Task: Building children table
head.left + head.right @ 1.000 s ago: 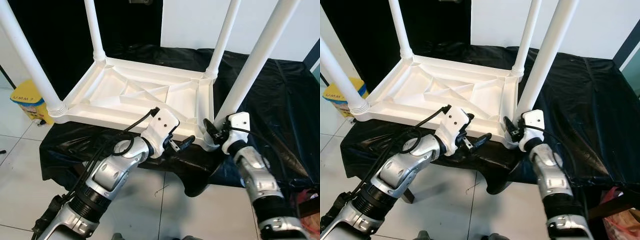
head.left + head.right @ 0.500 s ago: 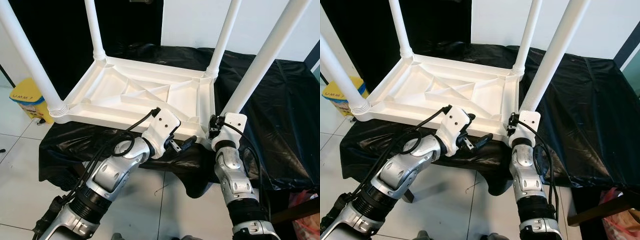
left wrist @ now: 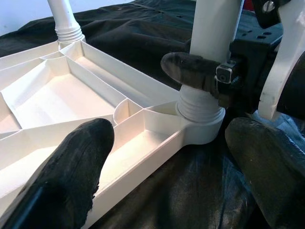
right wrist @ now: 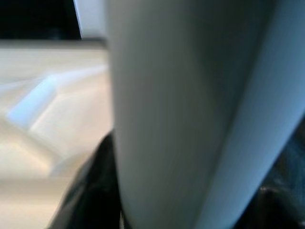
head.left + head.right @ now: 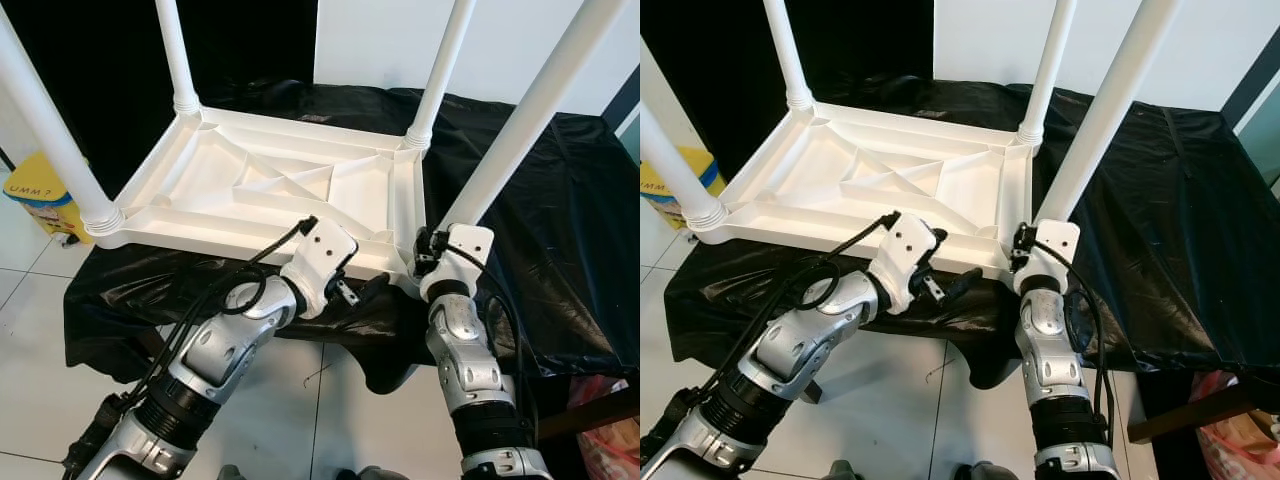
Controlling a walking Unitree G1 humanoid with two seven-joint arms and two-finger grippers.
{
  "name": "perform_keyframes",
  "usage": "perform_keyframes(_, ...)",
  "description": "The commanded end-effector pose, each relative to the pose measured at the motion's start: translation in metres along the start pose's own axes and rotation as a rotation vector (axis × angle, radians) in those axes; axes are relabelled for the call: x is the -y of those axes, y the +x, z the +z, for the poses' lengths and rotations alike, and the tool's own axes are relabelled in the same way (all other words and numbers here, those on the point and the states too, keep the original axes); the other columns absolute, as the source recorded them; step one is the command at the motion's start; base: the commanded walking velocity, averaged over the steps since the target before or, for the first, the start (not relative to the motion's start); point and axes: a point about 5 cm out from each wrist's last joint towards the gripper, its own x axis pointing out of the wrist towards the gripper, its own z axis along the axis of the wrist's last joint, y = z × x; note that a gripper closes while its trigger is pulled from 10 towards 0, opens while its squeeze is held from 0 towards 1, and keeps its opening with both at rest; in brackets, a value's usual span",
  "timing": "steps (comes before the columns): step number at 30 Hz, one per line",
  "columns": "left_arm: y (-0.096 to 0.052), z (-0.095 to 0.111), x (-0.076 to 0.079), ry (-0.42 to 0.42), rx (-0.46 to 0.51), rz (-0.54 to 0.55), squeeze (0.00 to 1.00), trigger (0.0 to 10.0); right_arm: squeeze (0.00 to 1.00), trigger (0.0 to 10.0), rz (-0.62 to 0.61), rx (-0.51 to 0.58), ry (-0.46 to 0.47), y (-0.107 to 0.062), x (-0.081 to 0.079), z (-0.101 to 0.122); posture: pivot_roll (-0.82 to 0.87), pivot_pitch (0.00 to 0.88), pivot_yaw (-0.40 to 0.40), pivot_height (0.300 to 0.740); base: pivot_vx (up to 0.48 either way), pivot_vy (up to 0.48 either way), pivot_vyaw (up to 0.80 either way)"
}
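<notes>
Item: white plastic table [image 5: 270,185], upside down on a black sheet [image 5: 540,230] covering a stand; ribbed underside faces up. Four white legs rise from its corners: at 10 o'clock [image 5: 170,50], at 1 o'clock [image 5: 445,60], at 8 o'clock [image 5: 45,135], and at 4 o'clock [image 5: 530,115], the last nearest the robot's right side.

Right gripper [image 3: 209,78]: at the base of the 4 o'clock leg, just above its ribbed collar. Its fingers [image 3: 190,71] wrap the leg and pinch it. The leg's long axis runs up and away toward 1 o'clock, and looks to lean slightly rather than stand square; the right wrist view is blurred, taken up close against the leg.

Left gripper [image 5: 362,288]: at the near table edge, about 6 o'clock, just beside that same corner. Fingers [image 3: 78,162] spread wide, holding nothing, straddling the rim, with the leg socket lying ahead between them.

Judgement: the right arm is the nearer and already on the leg; seating or twisting it turns on keeping the leg's axis in line with the socket.

Also: yellow bin [image 5: 40,205] on the tiled floor at 9 o'clock.
</notes>
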Motion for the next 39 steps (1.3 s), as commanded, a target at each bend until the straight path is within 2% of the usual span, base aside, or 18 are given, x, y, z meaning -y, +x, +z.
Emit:
perform_keyframes(1,-0.001,-0.002,0.007,-0.010,-0.008,-0.080,0.00,10.0,0.00,10.0,-0.018,-0.095,-0.002,-0.006,0.007,-0.020,0.00,0.119,-0.094,0.740,0.000,0.000,0.00)
perform_keyframes(2,-0.001,-0.002,0.007,-0.011,-0.007,-0.078,0.00,10.0,1.00,10.0,-0.012,-0.080,-0.003,-0.006,0.007,-0.017,0.00,0.118,-0.095,0.740,0.000,0.000,0.00)
perform_keyframes(10,-0.001,-0.001,0.007,-0.010,-0.006,-0.074,0.00,10.0,1.00,10.0,0.085,-0.025,0.002,-0.009,0.012,-0.008,0.00,0.116,-0.097,0.740,0.000,0.000,0.00)
perform_keyframes(11,-0.001,-0.001,0.006,-0.010,-0.005,-0.073,0.00,10.0,1.00,10.0,0.155,-0.005,-0.006,-0.009,0.020,-0.005,0.00,0.113,-0.099,0.740,0.000,0.000,0.00)
perform_keyframes(13,-0.001,-0.001,0.006,-0.010,-0.005,-0.073,0.00,10.0,1.00,10.0,0.155,-0.005,-0.006,-0.009,0.020,-0.005,0.00,0.113,-0.099,0.740,0.000,0.000,0.00)
perform_keyframes(14,0.000,-0.001,0.006,-0.010,-0.005,-0.072,0.00,10.0,1.00,10.0,0.213,0.014,-0.025,-0.009,0.028,-0.002,-0.01,0.111,-0.098,0.740,0.000,0.000,0.00)
perform_keyframes(15,0.000,-0.001,0.006,-0.010,-0.005,-0.072,0.00,10.0,1.00,10.0,0.213,0.014,-0.025,-0.009,0.028,-0.002,-0.01,0.111,-0.098,0.740,0.000,0.000,0.00)
perform_keyframes(17,0.001,-0.001,0.005,-0.008,-0.004,-0.074,0.00,10.0,1.00,10.0,0.347,0.030,-0.071,-0.006,0.041,0.005,-0.01,0.108,-0.090,0.740,0.000,0.000,0.00)
perform_keyframes(20,0.001,-0.001,0.005,-0.008,-0.004,-0.074,0.00,10.0,1.00,10.0,0.347,0.030,-0.071,-0.006,0.041,0.005,-0.01,0.108,-0.090,0.740,0.000,0.000,0.00)
perform_keyframes(21,0.001,0.000,0.005,-0.005,-0.004,-0.077,0.00,10.0,0.00,10.0,0.411,0.034,-0.104,-0.004,0.044,0.008,-0.02,0.105,-0.086,0.740,0.000,0.000,0.00)
perform_keyframes(22,0.002,0.000,0.004,0.000,-0.005,-0.083,0.00,10.0,0.00,10.0,0.492,0.029,-0.133,-0.001,0.044,0.011,-0.02,0.100,-0.079,0.740,0.000,0.000,0.00)
perform_keyframes(23,0.002,0.000,0.004,0.000,-0.005,-0.083,0.00,10.0,0.00,10.0,0.492,0.029,-0.133,-0.001,0.044,0.011,-0.02,0.100,-0.079,0.740,0.000,0.000,0.00)
perform_keyframes(24,0.002,0.000,0.004,0.005,-0.004,-0.089,0.00,10.0,0.00,10.0,0.559,0.024,-0.163,0.003,0.042,0.013,-0.02,0.096,-0.076,0.740,0.000,0.000,0.00)
perform_keyframes(26,0.003,0.001,0.004,0.008,-0.004,-0.092,0.00,10.0,0.00,10.0,0.605,0.015,-0.184,0.006,0.040,0.014,-0.02,0.094,-0.073,0.740,0.000,0.000,0.00)
perform_keyframes(34,0.003,0.002,0.002,0.018,-0.002,-0.098,0.00,10.0,0.00,10.0,0.745,-0.023,-0.261,0.018,0.025,0.010,-0.01,0.088,-0.067,0.740,0.000,0.000,0.00)
perform_keyframes(36,0.003,0.002,0.002,0.018,-0.002,-0.098,0.00,10.0,0.00,10.0,0.745,-0.023,-0.261,0.018,0.025,0.010,-0.01,0.088,-0.067,0.740,0.000,0.000,0.00)
perform_keyframes(37,0.003,0.002,0.002,0.019,-0.003,-0.099,0.00,10.0,0.00,0.0,0.757,-0.031,-0.265,0.020,0.023,0.008,0.00,0.088,-0.068,0.740,0.000,0.000,0.00)
perform_keyframes(39,0.003,0.002,0.002,0.020,-0.003,-0.097,0.00,10.0,0.00,0.0,0.769,-0.035,-0.269,0.021,0.022,0.007,0.00,0.088,-0.069,0.740,0.000,0.000,0.00)
